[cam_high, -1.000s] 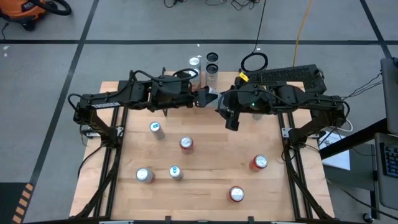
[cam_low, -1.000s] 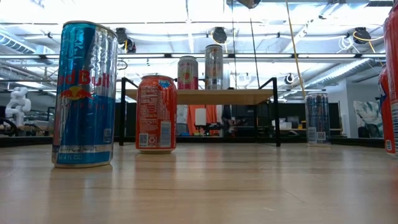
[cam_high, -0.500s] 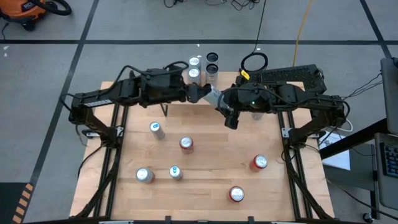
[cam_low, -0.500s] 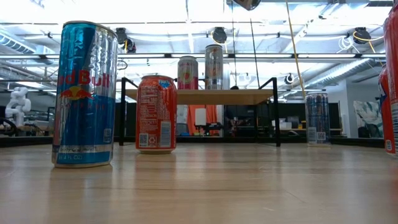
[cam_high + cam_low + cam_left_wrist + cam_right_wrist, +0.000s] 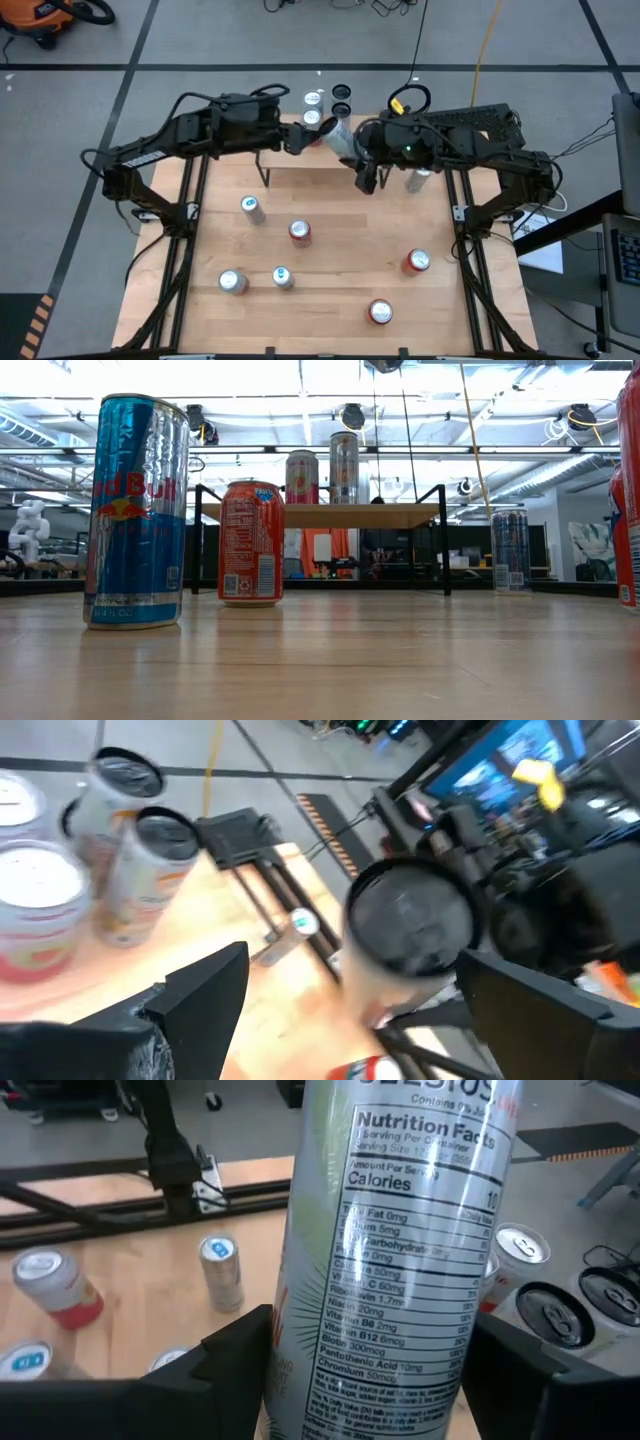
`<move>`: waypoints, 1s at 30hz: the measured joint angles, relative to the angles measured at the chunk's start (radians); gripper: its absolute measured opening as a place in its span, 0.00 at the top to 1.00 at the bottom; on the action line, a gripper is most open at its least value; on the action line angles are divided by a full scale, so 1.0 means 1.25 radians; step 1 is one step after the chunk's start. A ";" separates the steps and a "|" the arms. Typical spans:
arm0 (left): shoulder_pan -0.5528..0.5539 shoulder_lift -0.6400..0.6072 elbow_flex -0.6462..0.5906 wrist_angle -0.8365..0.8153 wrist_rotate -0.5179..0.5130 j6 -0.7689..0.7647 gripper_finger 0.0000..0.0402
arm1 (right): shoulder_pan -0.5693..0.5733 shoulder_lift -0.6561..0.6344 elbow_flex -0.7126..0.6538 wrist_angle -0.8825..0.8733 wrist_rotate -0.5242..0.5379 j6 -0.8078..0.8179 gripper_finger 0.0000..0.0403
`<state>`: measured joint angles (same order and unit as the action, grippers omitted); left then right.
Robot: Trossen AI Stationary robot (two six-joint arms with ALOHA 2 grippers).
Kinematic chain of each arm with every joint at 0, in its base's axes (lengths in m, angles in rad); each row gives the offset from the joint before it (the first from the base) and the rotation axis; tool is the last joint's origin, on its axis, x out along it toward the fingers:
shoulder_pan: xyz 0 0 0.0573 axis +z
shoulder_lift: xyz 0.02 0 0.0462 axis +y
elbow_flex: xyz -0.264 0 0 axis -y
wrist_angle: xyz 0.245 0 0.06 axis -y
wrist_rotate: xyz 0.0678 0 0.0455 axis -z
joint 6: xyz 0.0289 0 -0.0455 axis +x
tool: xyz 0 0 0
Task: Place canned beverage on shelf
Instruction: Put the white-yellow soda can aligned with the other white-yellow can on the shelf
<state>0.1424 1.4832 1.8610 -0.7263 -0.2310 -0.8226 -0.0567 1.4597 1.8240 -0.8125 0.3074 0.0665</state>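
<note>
The canned beverage (image 5: 390,1250) is a tall, slim pale can with a printed nutrition panel down its side; the right gripper (image 5: 350,150) has its jaws closed around the can's body, carrying it tilted in the air above the shelf (image 5: 320,515) at the table's far edge. That shelf has a light wood top on thin black legs, and the low view shows two cans (image 5: 344,467) standing on it, with bare top to either side of them. The left gripper (image 5: 298,138) hovers just beside the held can with its jaws spread wide and nothing between them. Seven cans (image 5: 300,231) stand scattered on the wooden table (image 5: 340,300) in the high view: three silver or blue to the left, three red toward the middle and right, one silver by the right arm, well apart from each other.
</note>
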 joint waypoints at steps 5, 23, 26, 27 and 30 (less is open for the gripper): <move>0.002 -0.039 0.001 -0.025 -0.005 0.059 0.10 | -0.020 0.000 0.000 0.024 -0.020 0.001 0.42; -0.087 -0.040 -0.026 0.021 0.136 0.311 0.10 | -0.054 0.000 0.001 0.276 -0.266 0.096 0.42; -0.088 -0.033 -0.026 0.062 0.138 0.311 0.10 | -0.055 0.000 0.001 0.331 -0.284 0.117 0.42; -0.088 -0.033 -0.026 0.069 0.138 0.309 0.10 | -0.055 0.000 0.001 0.350 -0.291 0.122 0.42; -0.086 -0.036 -0.026 0.075 0.138 0.310 0.10 | -0.055 0.000 0.001 0.395 -0.293 0.140 0.42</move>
<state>0.0344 1.4380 1.8286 -0.6330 -0.0586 -0.4346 -0.1249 1.4593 1.8252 -0.3184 -0.0585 0.2418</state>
